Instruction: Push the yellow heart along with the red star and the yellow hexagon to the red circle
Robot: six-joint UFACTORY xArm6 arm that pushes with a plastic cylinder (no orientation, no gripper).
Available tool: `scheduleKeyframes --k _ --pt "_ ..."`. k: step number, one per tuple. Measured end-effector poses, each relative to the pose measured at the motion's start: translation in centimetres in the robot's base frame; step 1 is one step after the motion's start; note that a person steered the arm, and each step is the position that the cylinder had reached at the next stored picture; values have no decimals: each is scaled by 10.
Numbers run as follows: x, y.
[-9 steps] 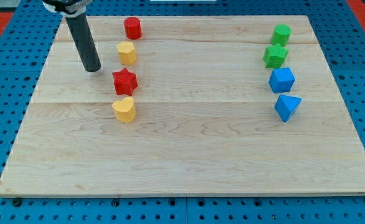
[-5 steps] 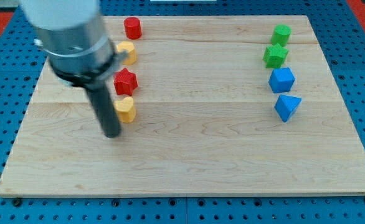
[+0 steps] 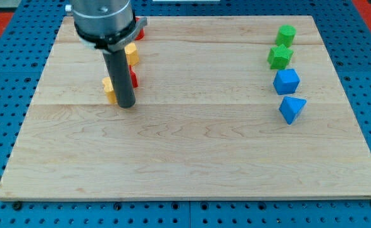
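My tip rests on the board at the view's upper left. The yellow heart peeks out just left of the rod, touching or nearly touching it. The red star shows only as a sliver on the rod's right side. The yellow hexagon sits just above the star, partly covered by the arm's body. The red circle is mostly hidden behind the arm near the board's top edge. The blocks form a short column behind the rod.
On the view's right stands a column of blocks: a green block, a green star-like block, a blue cube-like block and a blue wedge. The wooden board lies on a blue pegboard.
The tip swung down past the heart's left side, then came up and right. The yellow heart has shifted up and left, closer to the red star. The arm now covers most of the column.
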State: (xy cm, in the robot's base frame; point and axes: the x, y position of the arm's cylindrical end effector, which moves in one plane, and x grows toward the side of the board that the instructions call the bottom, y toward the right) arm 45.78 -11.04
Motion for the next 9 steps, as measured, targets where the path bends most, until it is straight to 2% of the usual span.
scheduleKeyframes --k 1,2,4,6,7,9 --pt "13 -24" --pt "-1 -51" --pt "-39 -47" --pt "-28 -37" --pt "-42 -18" --pt "-51 -15"
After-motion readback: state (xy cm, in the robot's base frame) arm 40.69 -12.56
